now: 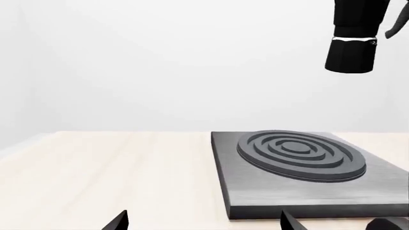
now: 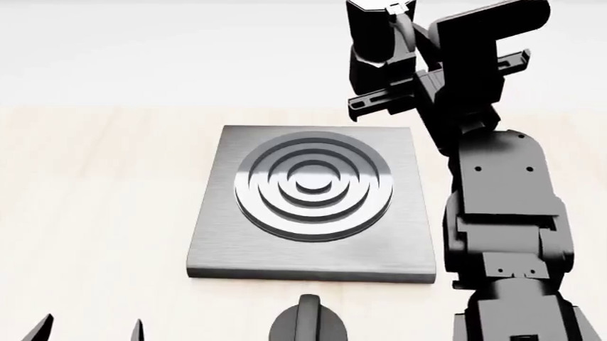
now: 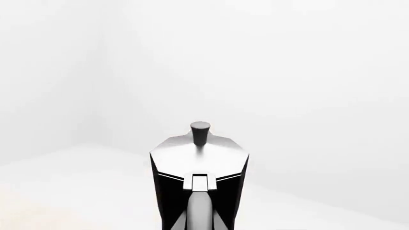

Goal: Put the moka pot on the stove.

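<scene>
Right tool (image 2: 399, 53) pinching moka pot (image 2: 372, 32) by handle, held high off stove (image 2: 308, 209) | left tool (image 1: 204, 221) spread — only tips visible | counter (image 2: 95, 185) – stove rings bare

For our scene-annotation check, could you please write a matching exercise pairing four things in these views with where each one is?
Things:
1. moka pot
2. stove
3. black knob
4. left gripper

Places:
A. flat on the wooden table
B. low at the near left of the head view, holding nothing
C. just in front of the stove's near edge
D. held in the air by the right gripper, above the table

Pairs: 1-D, 2-A, 3-C, 4-B
</scene>
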Robot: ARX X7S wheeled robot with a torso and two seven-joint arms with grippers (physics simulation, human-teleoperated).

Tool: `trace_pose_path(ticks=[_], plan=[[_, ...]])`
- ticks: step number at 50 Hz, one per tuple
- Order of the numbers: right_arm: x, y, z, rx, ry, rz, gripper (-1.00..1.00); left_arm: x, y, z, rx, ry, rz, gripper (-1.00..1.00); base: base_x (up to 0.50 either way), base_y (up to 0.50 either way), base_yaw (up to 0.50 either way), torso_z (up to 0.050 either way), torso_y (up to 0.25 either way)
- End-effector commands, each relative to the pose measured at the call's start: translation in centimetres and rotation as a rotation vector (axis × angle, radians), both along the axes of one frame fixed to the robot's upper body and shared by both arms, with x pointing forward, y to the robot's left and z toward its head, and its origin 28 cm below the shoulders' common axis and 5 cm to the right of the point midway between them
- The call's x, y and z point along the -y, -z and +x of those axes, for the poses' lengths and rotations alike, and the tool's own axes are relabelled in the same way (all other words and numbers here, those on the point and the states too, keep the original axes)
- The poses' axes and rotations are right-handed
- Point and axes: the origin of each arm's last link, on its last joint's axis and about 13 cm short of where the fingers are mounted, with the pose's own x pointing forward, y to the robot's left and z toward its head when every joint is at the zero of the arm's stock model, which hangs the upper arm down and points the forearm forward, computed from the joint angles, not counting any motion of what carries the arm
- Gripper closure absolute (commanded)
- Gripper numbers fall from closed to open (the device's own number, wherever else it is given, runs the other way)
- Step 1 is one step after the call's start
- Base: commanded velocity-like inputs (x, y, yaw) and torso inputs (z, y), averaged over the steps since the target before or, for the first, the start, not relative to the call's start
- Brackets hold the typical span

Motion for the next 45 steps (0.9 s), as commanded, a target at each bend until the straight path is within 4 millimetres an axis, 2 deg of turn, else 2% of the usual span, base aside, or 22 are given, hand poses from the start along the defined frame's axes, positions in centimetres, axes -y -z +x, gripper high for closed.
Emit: trace_pose_path(ticks=[1,12,14,16,31,45], plan=[[-2.1,-1.6,0.5,0.025,-0.05,0.031,1.0,-0.1,0.0,-0.3,0.002,-0.003,-0.001,-1.0,0.0,0.0,0.0,0.0,0.0],[-3.3,-0.7,0.5,-0.007,-0.09,0.12,1.0,-0.1,-0.1,-0.2,0.002,-0.005,-0.001,-1.0,0.0,0.0,0.0,0.0,0.002],[-3.5,-0.4,0.5,-0.016,-0.096,0.126,1.0,0.3,-2.5,0.0,0.008,-0.008,0.006,-1.0,0.0,0.0,0.0,0.0,0.0],[-3.6,-0.2,0.4,-0.025,-0.1,0.133,1.0,0.4,-2.9,-0.2,0.004,-0.007,0.005,-1.0,0.0,0.0,0.0,0.0,0.0],[-4.3,2.1,0.1,-0.125,-0.087,0.179,1.0,0.2,-2.2,0.2,-0.001,-0.01,0.0,-1.0,0.0,0.0,0.0,0.001,0.001],[-4.8,2.7,-0.1,-0.149,-0.106,0.177,1.0,0.3,-1.5,0.2,0.002,-0.012,0.004,-1.0,0.0,0.0,0.0,0.0,0.001]])
